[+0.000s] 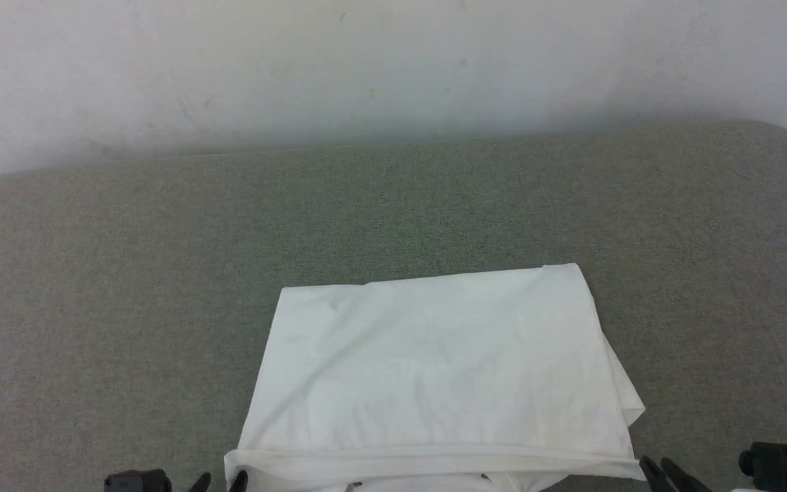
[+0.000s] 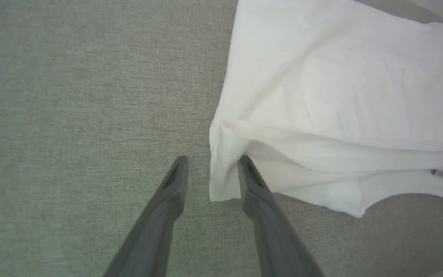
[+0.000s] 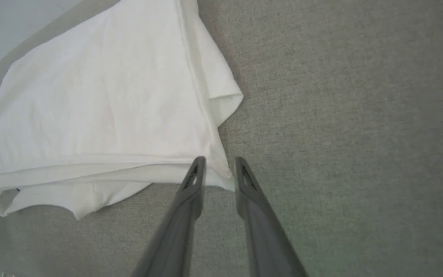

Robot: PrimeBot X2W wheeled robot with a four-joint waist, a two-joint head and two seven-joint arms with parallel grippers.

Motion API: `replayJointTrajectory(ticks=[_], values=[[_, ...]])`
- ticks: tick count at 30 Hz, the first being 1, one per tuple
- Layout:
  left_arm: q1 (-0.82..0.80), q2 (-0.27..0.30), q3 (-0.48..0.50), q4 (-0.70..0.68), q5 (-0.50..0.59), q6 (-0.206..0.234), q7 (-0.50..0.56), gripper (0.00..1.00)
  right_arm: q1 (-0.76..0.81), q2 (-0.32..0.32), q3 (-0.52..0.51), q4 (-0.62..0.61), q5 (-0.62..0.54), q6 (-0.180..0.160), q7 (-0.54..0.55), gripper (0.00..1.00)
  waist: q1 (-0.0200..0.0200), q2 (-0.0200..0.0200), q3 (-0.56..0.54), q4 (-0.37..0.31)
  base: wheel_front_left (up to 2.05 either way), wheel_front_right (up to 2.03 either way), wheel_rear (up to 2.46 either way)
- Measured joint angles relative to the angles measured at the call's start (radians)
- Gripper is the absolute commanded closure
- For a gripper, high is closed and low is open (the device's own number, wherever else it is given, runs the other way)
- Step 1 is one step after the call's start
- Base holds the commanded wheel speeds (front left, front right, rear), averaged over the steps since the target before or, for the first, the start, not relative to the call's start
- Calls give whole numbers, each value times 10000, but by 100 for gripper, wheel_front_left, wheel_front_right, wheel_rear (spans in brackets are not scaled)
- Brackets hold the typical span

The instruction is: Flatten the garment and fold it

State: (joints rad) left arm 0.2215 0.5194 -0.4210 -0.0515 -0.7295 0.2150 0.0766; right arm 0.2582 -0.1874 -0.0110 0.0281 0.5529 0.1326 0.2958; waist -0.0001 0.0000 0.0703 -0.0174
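The left hand (image 2: 213, 166) is partly open and reaches low over the grey worktop (image 2: 71, 96). A corner of the folded white garment (image 2: 340, 77) lies loose between its fingers, touching one of them. The right hand (image 3: 220, 166) is open by a narrower gap, with the garment's other near corner between its fingers. The garment lies flat ahead of both hands, spanning the space between them.
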Motion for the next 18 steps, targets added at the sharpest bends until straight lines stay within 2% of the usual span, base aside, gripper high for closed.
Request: replayJointTrajectory(ticks=[5, 9, 13, 18], values=[[15, -92, 184, 48, 353, -211, -1333, 0, 545, 238, -293, -1104, -299, -10, -293, 0, 0, 0, -70, 79, 0, 0, 0], [-81, -286, 443, -6, 746, -207, -2592, 0, 248, 339, -546, -1866, -502, -10, -591, 0, 1, 0, -66, 62, 0, 0, 0], [-484, -591, 803, -104, 1164, -203, -3173, 0, -678, 92, -688, -1653, -706, -10, -286, 0, 1, 0, -46, 102, 0, 0, 0], [-1055, -1198, 1354, -311, 1998, -221, -3329, 0, -1899, -568, -575, -334, -660, -10, 754, 0, 1, 0, 28, 365, 0, 0, 0]])
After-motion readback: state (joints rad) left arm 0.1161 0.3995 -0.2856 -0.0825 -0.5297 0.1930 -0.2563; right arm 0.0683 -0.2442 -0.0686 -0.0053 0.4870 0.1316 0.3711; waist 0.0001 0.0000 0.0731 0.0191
